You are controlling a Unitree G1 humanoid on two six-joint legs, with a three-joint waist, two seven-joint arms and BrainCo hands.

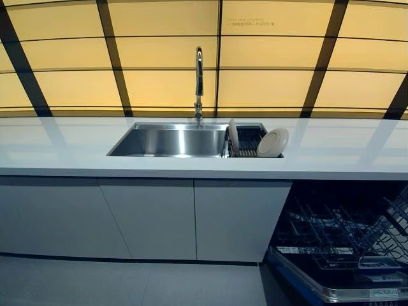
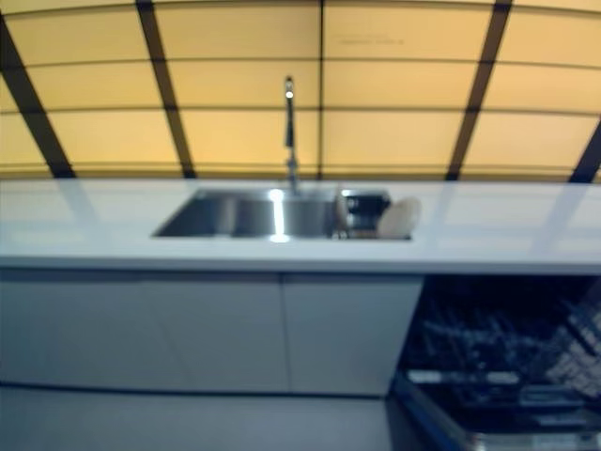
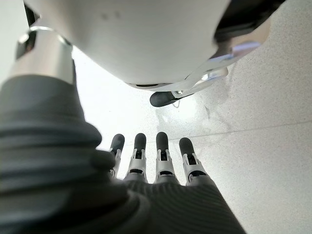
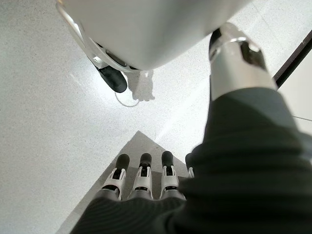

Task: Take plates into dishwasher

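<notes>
Two round white plates (image 1: pixel 272 142) stood on edge in the dark wire rack (image 1: pixel 248 141) within the steel sink (image 1: pixel 172 140) on the white table (image 1: pixel 344 153). Open dishwasher (image 1: pixel 344 248) lower right. Left robot hand (image 3: pixel 151 165) and right robot hand (image 4: pixel 141 183) hung with fingers straight, empty, above the grey floor (image 4: pixel 44 97).

A long white countertop (image 1: pixel 70 150) runs across the scene, with a stainless steel sink (image 1: pixel 169 140) set into its middle. A tall chrome tap (image 1: pixel 199 80) stands behind the sink. A dark wire dish rack (image 1: pixel 248 141) occupies the sink's right end; two round white plates (image 1: pixel 273 143) stand in it, one upright at its left, one leaning at its right. Below the countertop, flat grey cabinet doors (image 1: pixel 146 220) lie left of the open dishwasher (image 1: pixel 338 255), its black wire rack (image 1: pixel 344 233) pulled out.
</notes>
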